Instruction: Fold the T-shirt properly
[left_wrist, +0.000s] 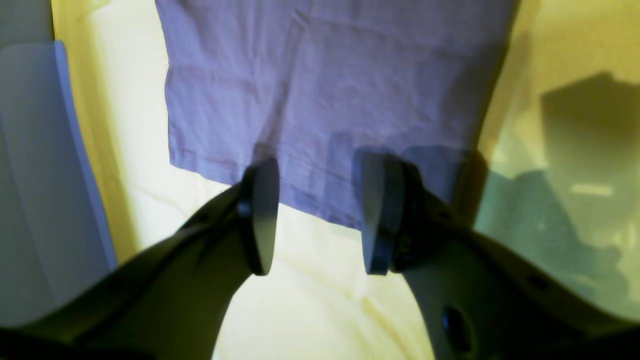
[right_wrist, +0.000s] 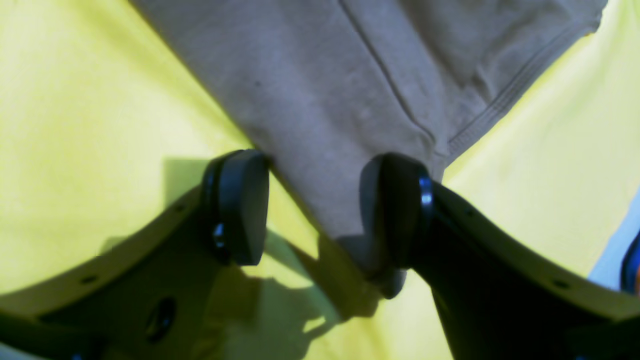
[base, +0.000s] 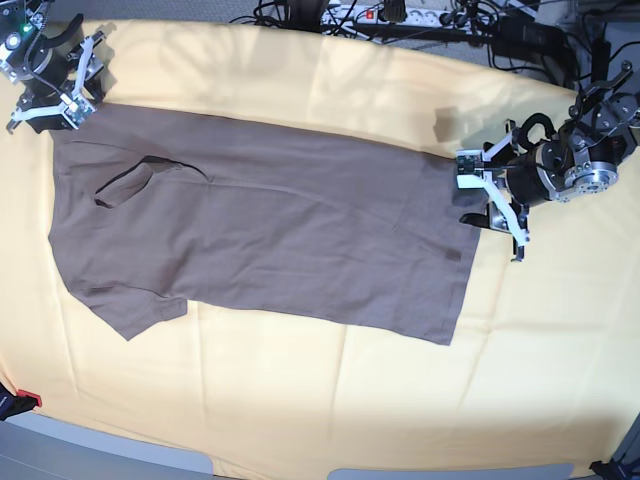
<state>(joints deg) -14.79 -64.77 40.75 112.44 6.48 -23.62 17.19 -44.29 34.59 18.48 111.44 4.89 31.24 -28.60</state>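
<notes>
While the T-shirt (base: 260, 235) lies half-folded lengthwise, both hands, left hand (left_wrist: 320, 215) and right hand (right_wrist: 320, 210), gape open, gripping nothing, crosswise folds remaining.

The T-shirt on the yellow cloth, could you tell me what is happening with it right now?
The taupe T-shirt lies spread flat, already folded lengthwise, on the pale yellow cloth. The left gripper stands open at the hem end, its jaws both above the fabric. The right gripper stands open at the shoulder corner, one pad above the fabric. Neither has closed on the shirt.
</notes>
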